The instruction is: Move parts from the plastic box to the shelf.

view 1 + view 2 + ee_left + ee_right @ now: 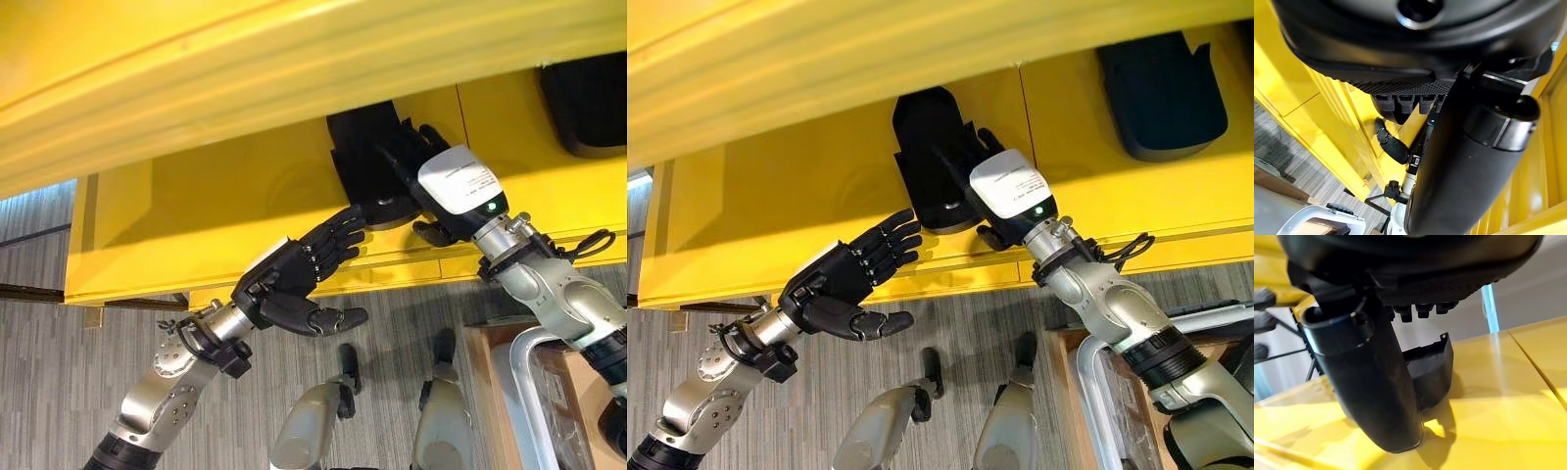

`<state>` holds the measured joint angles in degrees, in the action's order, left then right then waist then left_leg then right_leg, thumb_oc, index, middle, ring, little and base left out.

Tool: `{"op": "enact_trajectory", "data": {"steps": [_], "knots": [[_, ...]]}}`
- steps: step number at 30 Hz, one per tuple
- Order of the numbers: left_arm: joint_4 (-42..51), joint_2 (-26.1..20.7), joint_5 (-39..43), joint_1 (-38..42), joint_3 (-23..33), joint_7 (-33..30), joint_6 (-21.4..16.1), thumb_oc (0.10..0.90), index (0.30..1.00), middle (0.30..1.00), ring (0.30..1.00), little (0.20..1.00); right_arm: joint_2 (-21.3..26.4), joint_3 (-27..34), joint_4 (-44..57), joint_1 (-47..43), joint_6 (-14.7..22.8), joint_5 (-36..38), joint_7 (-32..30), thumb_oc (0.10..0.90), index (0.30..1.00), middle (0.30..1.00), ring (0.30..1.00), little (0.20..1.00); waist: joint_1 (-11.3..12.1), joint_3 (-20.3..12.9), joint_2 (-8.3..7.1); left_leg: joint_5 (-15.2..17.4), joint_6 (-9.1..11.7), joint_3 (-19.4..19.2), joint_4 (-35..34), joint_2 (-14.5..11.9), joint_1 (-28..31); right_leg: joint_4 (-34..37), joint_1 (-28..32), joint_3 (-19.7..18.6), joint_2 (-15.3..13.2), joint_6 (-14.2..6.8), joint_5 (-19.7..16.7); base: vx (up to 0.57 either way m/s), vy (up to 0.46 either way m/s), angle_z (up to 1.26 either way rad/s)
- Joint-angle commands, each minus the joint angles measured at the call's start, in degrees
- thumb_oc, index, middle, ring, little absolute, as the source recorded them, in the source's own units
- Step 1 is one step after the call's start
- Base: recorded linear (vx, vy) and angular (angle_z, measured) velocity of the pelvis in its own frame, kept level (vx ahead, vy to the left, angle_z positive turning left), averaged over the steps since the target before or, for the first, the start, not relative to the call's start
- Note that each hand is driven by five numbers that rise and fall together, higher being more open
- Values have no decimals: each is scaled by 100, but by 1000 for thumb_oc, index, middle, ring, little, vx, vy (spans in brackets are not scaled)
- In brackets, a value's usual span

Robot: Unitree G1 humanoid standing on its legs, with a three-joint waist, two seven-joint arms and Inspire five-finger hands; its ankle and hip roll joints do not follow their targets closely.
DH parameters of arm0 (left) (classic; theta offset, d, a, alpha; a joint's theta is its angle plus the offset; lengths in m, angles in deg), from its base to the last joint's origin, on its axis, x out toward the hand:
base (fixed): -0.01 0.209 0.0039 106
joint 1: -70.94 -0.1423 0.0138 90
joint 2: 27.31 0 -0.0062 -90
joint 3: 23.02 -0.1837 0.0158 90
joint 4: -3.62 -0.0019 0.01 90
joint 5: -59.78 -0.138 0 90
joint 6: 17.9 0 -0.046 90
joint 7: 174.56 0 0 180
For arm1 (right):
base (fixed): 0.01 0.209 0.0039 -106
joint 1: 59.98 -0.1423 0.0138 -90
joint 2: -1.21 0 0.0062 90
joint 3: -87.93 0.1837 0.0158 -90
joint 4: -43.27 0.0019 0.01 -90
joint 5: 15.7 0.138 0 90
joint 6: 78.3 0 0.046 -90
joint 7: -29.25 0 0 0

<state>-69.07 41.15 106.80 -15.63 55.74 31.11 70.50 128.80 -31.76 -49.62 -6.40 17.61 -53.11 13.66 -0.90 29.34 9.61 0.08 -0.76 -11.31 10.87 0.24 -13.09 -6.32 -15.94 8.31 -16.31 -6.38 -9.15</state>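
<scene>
Right hand (991, 201) open at black part (931, 157) on yellow shelf (774, 196); left hand (847, 274) relaxed beside.

Yellow shelf (774, 196), metal by the look of it. Two black plastic parts sit on it: one (931, 162) near the middle, another (1161, 93) well off toward the right.
</scene>
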Motion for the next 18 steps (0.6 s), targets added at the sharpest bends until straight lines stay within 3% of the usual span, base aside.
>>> {"op": "enact_trajectory", "data": {"steps": [1, 6, 18], "knots": [[542, -228, 344, 150, 112, 178, -536, 900, 1000, 1000, 1000, 1000, -32, 134, 65, -1011, -138, -213, -629, 900, 1000, 1000, 1000, 1000, 264, -17, 115, 587, -131, 216, 321, 147, -78, -1201, 70, 31, 17, 57, 1341, 0, 0, 0], [538, -167, 321, 268, 54, 152, -504, 900, 1000, 1000, 1000, 1000, -252, 145, -54, -1153, -316, -300, -892, 900, 1000, 1000, 1000, 1000, 265, 37, 179, 570, -134, 223, 336, 171, -135, -1281, -20, 6, 28, 91, 1368, 0, 0, 0], [549, -45, 262, 364, -37, 145, -433, 900, 1000, 1000, 1000, 1000, -431, 31, -179, -1373, -506, -364, -826, 900, 1000, 1000, 1000, 1000, 271, 38, 262, 583, -132, 220, 375, 196, -137, -1369, -66, -15, 2, 119, 1402, 0, 0, 0]]}}
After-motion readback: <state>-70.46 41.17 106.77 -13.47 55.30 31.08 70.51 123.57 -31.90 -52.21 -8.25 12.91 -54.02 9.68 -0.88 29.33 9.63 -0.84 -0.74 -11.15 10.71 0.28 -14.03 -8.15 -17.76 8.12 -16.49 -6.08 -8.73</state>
